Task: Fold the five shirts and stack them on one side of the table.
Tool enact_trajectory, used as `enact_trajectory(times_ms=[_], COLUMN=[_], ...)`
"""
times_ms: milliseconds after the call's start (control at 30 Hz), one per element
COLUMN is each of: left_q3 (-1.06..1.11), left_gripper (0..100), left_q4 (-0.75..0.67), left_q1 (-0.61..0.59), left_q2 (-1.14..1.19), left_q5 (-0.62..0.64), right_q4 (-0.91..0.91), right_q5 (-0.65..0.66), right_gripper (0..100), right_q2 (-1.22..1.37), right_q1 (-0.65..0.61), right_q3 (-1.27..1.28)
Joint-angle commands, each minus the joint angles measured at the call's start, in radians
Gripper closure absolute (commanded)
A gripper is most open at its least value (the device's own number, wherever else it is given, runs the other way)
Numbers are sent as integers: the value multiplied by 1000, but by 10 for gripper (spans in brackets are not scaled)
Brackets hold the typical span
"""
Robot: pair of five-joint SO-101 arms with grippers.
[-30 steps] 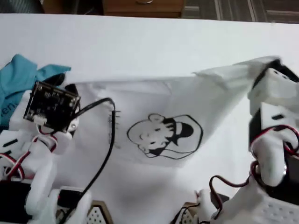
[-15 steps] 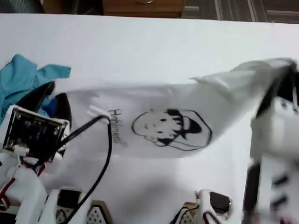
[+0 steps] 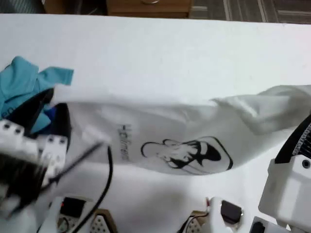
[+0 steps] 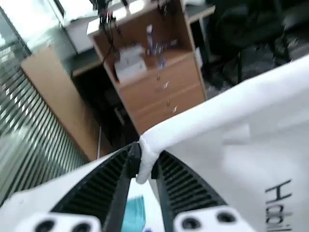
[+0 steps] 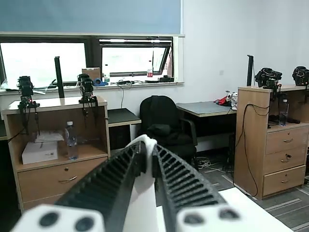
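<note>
Pinching limp white shirt: left pincer, right pincer

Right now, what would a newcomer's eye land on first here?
The white fabric shirt with a black cartoon print, stretched across the middle of the white table. Each end is pinched in a shut claw: the left claw and the right claw. A crumpled teal shirt lies at the table's edge beside the left arm.

I see one line of dark lettering on the white shirt, beside its cartoon print; it is too blurred for me to read.
</note>
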Motion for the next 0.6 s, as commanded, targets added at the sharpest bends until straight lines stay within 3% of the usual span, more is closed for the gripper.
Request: enact_trajectory(times_ms=[0,200,333,567], left_q3=[-82,-91,-79,136], left_gripper=[975,975,975,975], left_q4=[3,-26,-38,-75], left_q1=[23,23,23,23], left_q2=[9,9,12,5], left_q5=[3,3,3,0], right_q4=[-5,-84,-183,-266], right_q5=[6,11,11,41], right_gripper=[979,979,979,979], right_q2=[8,7,7,8], right_q1=[16,25,119,170], right_q3=[-8,-8,-9,-6])
